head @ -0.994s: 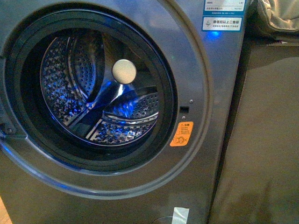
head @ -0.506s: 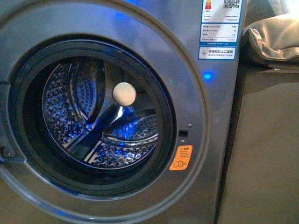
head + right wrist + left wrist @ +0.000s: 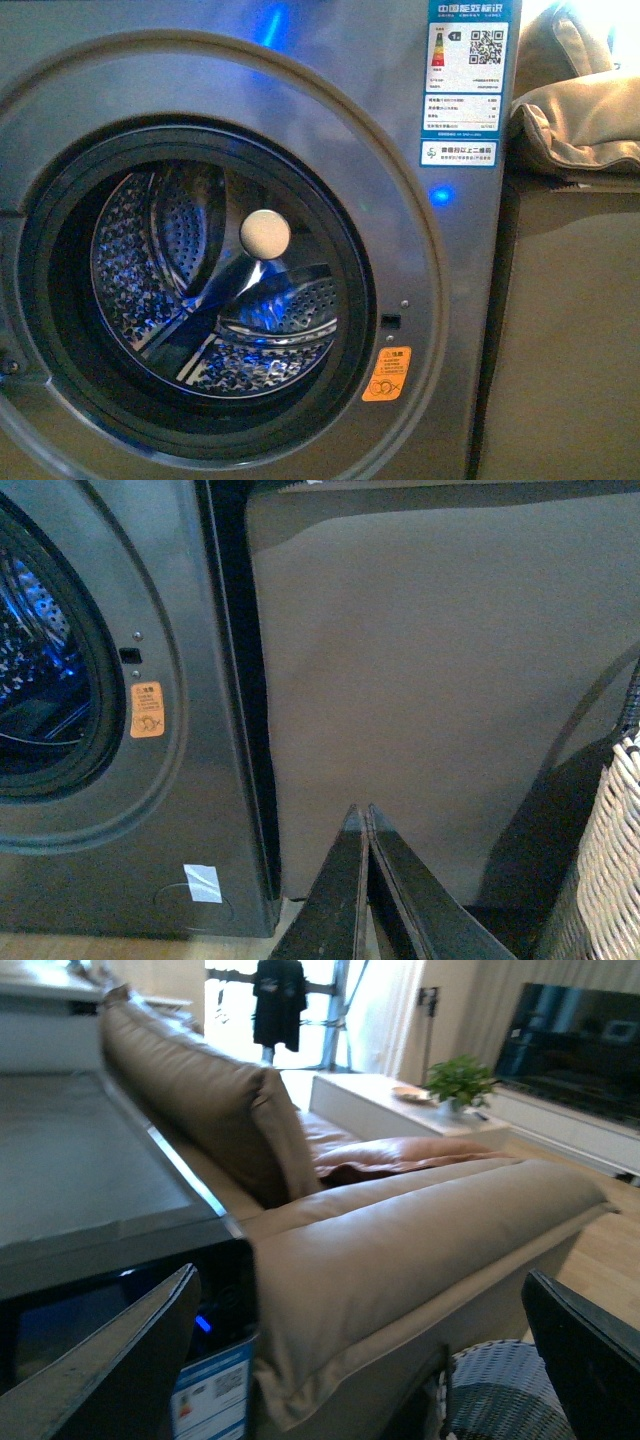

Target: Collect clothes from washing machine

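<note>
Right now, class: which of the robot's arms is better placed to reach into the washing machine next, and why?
Probably the right. Its closed gripper faces the sofa side just right of the washing machine, with the drum opening at the left edge of its view. The left gripper is open but points over the sofa into the room.

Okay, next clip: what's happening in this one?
The robot faces the washing machine, whose drum looks empty, with no clothes visible. Neither arm is touching anything. The right end effector is shut and hangs low beside the machine, near a wicker basket. The left end effector is open, raised near the machine's top, looking over a sofa.
</note>
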`<state>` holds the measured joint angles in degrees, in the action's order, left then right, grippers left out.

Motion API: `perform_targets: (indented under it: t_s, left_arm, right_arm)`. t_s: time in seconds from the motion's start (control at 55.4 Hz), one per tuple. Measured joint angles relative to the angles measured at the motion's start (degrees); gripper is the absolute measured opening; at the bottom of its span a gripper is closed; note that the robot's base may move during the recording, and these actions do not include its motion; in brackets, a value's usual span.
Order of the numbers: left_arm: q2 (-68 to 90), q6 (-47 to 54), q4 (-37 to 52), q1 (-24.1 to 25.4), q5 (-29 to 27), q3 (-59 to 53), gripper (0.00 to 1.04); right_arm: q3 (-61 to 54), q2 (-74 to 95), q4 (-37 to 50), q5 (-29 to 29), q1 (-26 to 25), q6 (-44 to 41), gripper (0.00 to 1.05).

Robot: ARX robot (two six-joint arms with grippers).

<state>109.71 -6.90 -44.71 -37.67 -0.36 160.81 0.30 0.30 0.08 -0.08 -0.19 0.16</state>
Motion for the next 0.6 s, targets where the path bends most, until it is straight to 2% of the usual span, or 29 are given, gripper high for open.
perform_targets:
  t_s: [0.163, 0.253, 0.416, 0.596]
  left_arm:
    - [-0.57, -1.42, -7.37, 6.10, -7.48, 2.73, 0.98]
    - [-8.50, -2.62, -7.08, 11.61, -11.23, -10.03, 0.98]
    - [-21.38, -4.68, -3.54, 16.15, -12.11, -31.58, 0.98]
    - [-23.98, -6.08, -2.47, 16.63, -11.17, -37.92, 0.98]
  right_arm:
    - [0.00, 0.00, -0.04, -0.02, 0.00, 0.00, 0.02]
    - [0.00, 0.00, -0.04, 0.00, 0.00, 0.00, 0.02]
    - [0.00, -0.04, -0.04, -0.02, 0.00, 0.00, 0.02]
    - [0.00, -0.04, -0.04, 0.00, 0.00, 0.00, 0.02]
